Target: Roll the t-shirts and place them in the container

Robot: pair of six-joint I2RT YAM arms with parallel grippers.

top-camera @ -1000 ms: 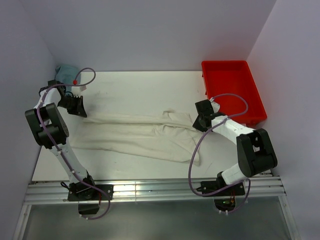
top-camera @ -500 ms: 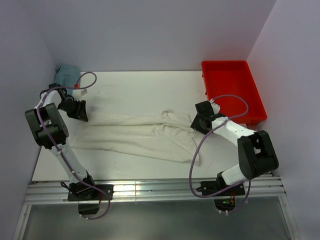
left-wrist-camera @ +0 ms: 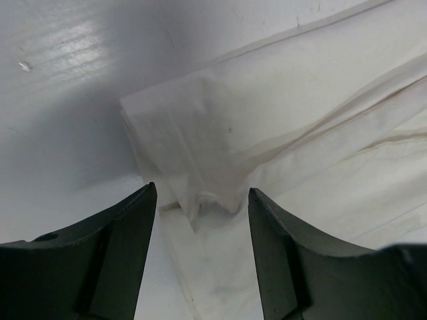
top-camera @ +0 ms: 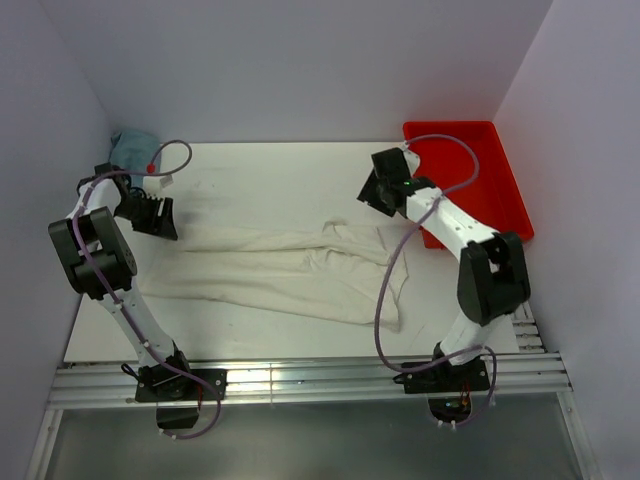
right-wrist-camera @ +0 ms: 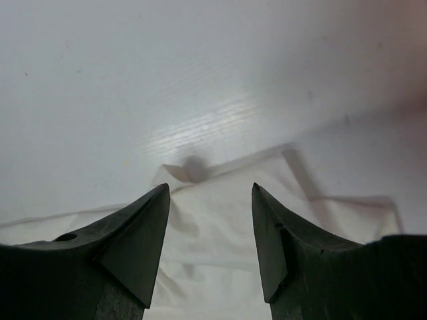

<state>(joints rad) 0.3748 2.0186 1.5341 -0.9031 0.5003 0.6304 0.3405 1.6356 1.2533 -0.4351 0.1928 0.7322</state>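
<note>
**A:** Where does the t-shirt sit against each tool?

**B:** It lies flat on the white table, folded into a long, narrow band. One end is right under the left gripper: a folded corner pokes out just ahead of its fingertips, and the rest runs off to the fingers' right. The other end lies below and ahead of the right gripper, which hangs above the table with the cloth's edge showing between its fingers.

**A:** Is either one clamped on fabric?

**B:** No. Both pairs of jaws stand apart with nothing pinched. The cloth is beneath them, not in them.

**A:** So which step is this?

**B:** I'd say the rolling has begun, since a turned-over strip along the far long edge shows at both ends.

**A:** And what does the next move call for?

**B:** Probably more rolling along the far long edge. The fingers would drop onto that edge, catch every layer and tip it over evenly, or the roll will skew. The fabric is thin and wrinkly, so layers may slide.

**A:** Anything in the way?

**B:** The red plastic bin is close beside the right gripper. A crumpled pale-blue cloth sits just behind the left one.
</note>
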